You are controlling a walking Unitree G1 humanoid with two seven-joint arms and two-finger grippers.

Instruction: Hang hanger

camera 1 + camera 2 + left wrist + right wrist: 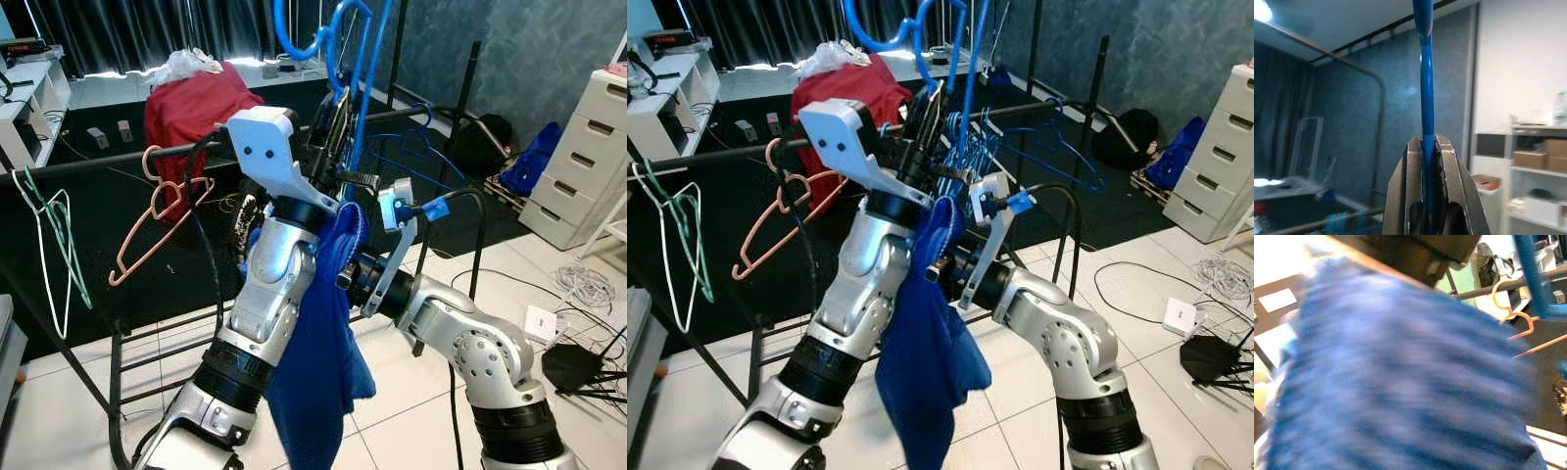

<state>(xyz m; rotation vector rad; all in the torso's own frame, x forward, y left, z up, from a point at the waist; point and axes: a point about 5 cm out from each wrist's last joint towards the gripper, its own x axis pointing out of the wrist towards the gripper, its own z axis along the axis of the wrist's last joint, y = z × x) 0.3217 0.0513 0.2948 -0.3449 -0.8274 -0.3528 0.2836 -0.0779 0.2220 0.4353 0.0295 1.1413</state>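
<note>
Above the black rail (pixel 118 162), I hold the blue hanger (pixel 1426 98) aloft.
Left gripper (pixel 1425 147) jaws clench its shaft; right gripper's jaws, behind the blue cloth (pixel 323 362), I cannot tell.

The hanger (pixel 338 59) is bright blue, and the cloth (pixel 323 362) draped under it is a deeper royal blue, plain and unpatterned. The left claw (pixel 1425 147), closed on the hanger's blue bar, has dark grey-black fingers (pixel 1449 181). Both arms are silver with black joints, and the left wrist housing (pixel 265 147) is white. The rail (pixel 88 164) is black. On it hang a salmon-pink hanger (pixel 157 215) and, far left, a green and white one (pixel 54 245). The bundle (pixel 196 103) behind is red, the curtains (pixel 147 29) black, the drawers (pixel 593 147) white, the floor tiles (pixel 402 392) off-white.
</note>
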